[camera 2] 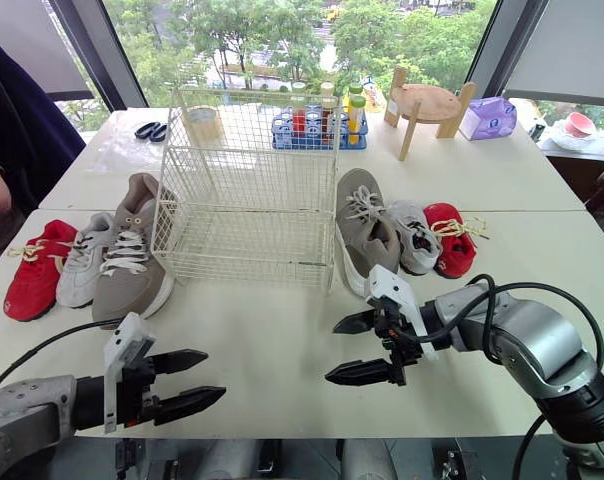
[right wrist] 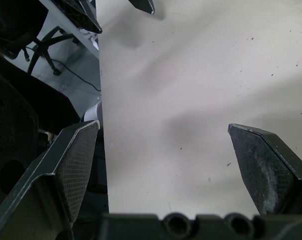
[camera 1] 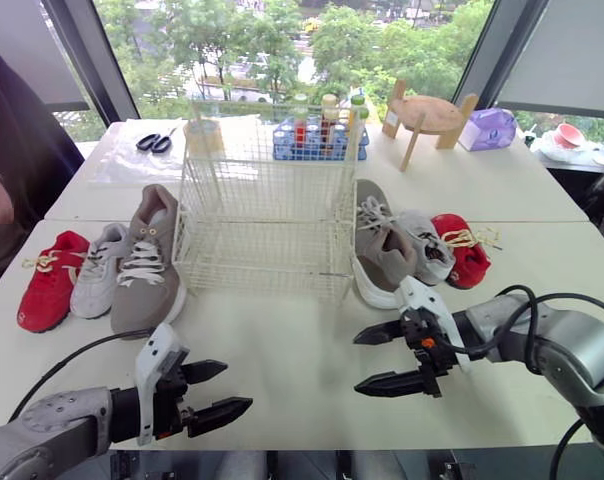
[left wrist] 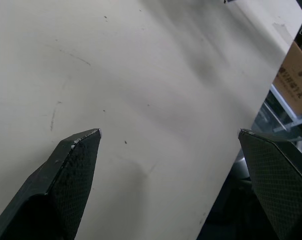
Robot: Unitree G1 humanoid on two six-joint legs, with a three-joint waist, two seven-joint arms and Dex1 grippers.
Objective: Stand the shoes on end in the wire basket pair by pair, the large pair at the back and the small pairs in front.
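Note:
An empty white wire basket (camera 1: 267, 205) stands mid-table. To its left lie a large grey shoe (camera 1: 149, 262), a small light grey shoe (camera 1: 99, 268) and a small red shoe (camera 1: 50, 280). To its right lie the matching large grey shoe (camera 1: 380, 248), a small light grey shoe (camera 1: 426, 245) and a small red shoe (camera 1: 462, 249). My left gripper (camera 1: 227, 390) hangs open over the table's front edge, holding nothing. Open too, my right gripper (camera 1: 367, 360) hovers in front of the right-hand shoes with nothing between its fingers.
Behind the basket stand a blue rack of bottles (camera 1: 317, 135) and a cup (camera 1: 204, 135). Scissors (camera 1: 156, 141) lie at the back left. A wooden stand (camera 1: 427, 118) and a purple tissue box (camera 1: 488, 129) sit at the back right. A person's dark sleeve (camera 1: 7, 150) shows at the left.

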